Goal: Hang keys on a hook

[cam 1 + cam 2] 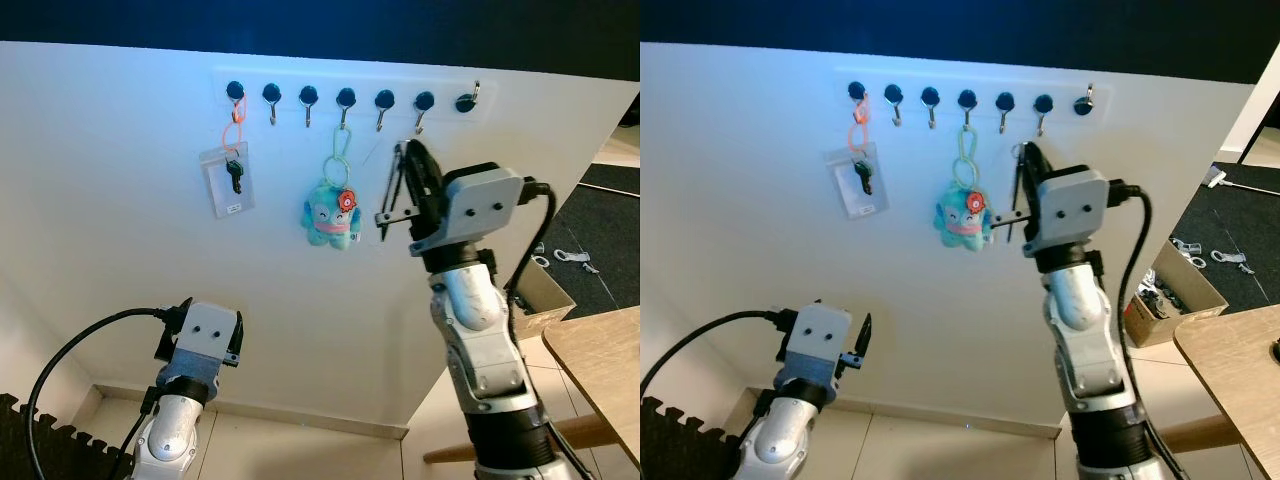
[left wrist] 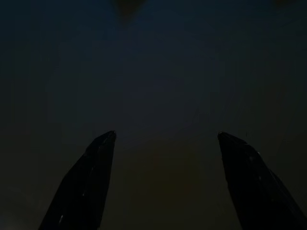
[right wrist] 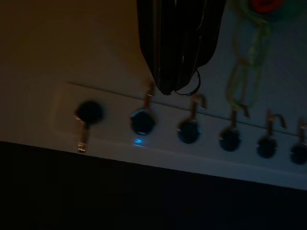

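Note:
A white rail [image 1: 350,95] of several black-knobbed hooks runs along the top of the wall. An orange chain with a key and clear card holder [image 1: 229,180] hangs from the first hook. A green chain with a blue plush toy [image 1: 332,213] hangs from the fourth. My right gripper [image 1: 403,150] is raised just under the fifth hook [image 3: 188,130] and sixth hook [image 3: 142,120]. It is shut on a metal key ring [image 3: 191,87] that pokes out at its tips, close to the fifth hook's prong. My left gripper [image 2: 165,139] hangs low by the wall, open and holding nothing.
A cardboard box [image 1: 545,295] of small items sits on the floor at the right. A wooden table [image 1: 600,360] juts in at the lower right. A black foam mat [image 1: 30,440] lies at the lower left, and a dark rug [image 1: 610,215] lies beyond the wall's right edge.

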Motion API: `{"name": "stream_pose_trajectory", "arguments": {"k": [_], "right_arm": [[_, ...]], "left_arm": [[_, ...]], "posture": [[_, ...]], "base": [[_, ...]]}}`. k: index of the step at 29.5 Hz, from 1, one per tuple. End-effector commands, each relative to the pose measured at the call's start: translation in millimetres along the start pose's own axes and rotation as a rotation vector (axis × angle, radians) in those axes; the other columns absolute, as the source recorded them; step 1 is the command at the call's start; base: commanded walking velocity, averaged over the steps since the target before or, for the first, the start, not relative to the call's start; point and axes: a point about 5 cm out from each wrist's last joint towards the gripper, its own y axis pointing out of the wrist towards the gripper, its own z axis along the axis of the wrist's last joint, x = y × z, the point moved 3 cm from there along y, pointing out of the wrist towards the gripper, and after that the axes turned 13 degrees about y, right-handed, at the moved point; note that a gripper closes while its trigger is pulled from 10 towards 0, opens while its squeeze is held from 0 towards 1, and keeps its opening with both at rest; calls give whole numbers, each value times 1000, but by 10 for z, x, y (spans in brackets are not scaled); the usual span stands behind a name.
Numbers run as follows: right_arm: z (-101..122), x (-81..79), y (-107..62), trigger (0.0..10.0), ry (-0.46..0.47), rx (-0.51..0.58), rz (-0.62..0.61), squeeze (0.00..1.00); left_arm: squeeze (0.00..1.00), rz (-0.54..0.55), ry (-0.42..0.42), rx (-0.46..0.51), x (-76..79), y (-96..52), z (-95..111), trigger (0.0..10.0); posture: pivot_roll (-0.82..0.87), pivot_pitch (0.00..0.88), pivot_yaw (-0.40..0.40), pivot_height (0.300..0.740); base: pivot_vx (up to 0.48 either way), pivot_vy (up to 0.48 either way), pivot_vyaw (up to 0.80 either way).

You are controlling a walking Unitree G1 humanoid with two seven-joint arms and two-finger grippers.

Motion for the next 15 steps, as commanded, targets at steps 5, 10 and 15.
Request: {"name": "stream_pose_trajectory", "arguments": {"k": [5, 10, 15], "right_arm": [[64, 105, 70, 10000, -23, 23, -35, 0], [48, 147, 125, 10000, -4, 18, -59, 0], [21, 198, 132, 10000, 5, 6, -88, 0]], "left_arm": [[0, -25, -1, -20, 66, -5, -40, 10000], [0, -19, 0, -23, 55, -23, -46, 10000], [0, -11, 2, -27, 40, -34, -49, 10000]], "posture": [[120, 157, 9, 740], [139, 158, 1, 740], [149, 160, -3, 740]], "base": [[0, 0, 0], [0, 0, 0], [0, 0, 0]]}}
